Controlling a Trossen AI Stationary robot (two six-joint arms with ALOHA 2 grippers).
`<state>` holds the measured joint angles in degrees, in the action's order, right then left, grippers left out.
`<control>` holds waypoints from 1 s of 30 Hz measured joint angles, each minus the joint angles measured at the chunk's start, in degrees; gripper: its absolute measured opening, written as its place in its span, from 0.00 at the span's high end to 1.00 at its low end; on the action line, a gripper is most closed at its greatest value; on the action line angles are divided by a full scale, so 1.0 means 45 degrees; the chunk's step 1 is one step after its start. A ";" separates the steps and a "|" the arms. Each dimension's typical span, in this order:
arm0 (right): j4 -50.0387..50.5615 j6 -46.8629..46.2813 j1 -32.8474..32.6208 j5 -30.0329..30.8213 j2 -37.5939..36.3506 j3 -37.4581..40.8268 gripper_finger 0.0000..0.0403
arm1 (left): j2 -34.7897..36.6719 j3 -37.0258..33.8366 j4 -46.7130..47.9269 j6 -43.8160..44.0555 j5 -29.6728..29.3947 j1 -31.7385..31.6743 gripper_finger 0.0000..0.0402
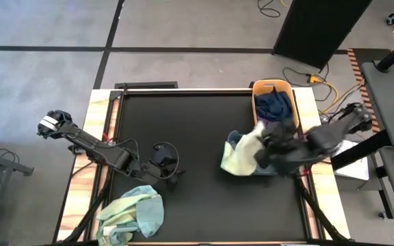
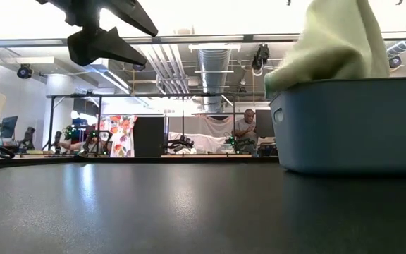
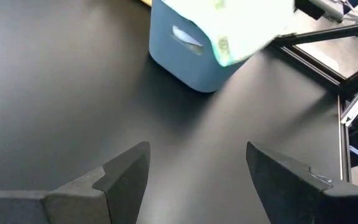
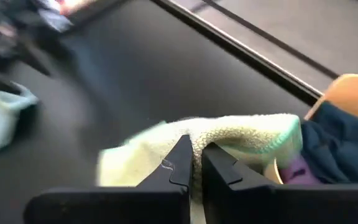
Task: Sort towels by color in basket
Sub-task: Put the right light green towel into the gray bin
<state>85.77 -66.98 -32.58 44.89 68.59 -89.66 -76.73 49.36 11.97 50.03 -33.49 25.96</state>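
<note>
My right gripper (image 1: 260, 150) hangs over a blue bin (image 1: 232, 140) at the table's right and is shut on a pale yellow-green towel (image 1: 240, 156). In the low view this towel (image 2: 337, 42) rises out of the blue bin (image 2: 351, 127). My left gripper (image 1: 166, 166) is open above bare table, left of the bin and touching nothing. A pile of light blue and pale yellow-green towels (image 1: 132, 212) lies at the near left. An orange bin (image 1: 273, 85) behind the blue one holds navy towels (image 1: 273, 104) and a purple one (image 4: 297, 171). My right gripper (image 4: 196, 163) pinches a raised ridge of the pale yellow-green towel (image 4: 194, 138) between its two fingers, coming from above. Whether that is one layer or several does not show. The towel spreads below the fingers, and its lower part (image 1: 234, 164) drapes over the blue bin's left rim.
The black tabletop (image 1: 183, 123) lies between the two arms. A metal frame runs along the table's edges (image 1: 108, 130). Cables and a dark cabinet (image 1: 320, 27) stand on the floor beyond the far right corner. A person sits far back in the room (image 2: 245, 127).
</note>
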 joint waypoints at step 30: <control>-0.5337 0.2806 0.7246 -0.9862 0.4100 0.4455 0.64 | 0.0389 0.2259 0.8013 -0.0142 0.7397 0.0494 0.37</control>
<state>61.75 -54.36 0.03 0.51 87.04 -69.61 -74.98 59.53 48.03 49.39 -0.20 28.18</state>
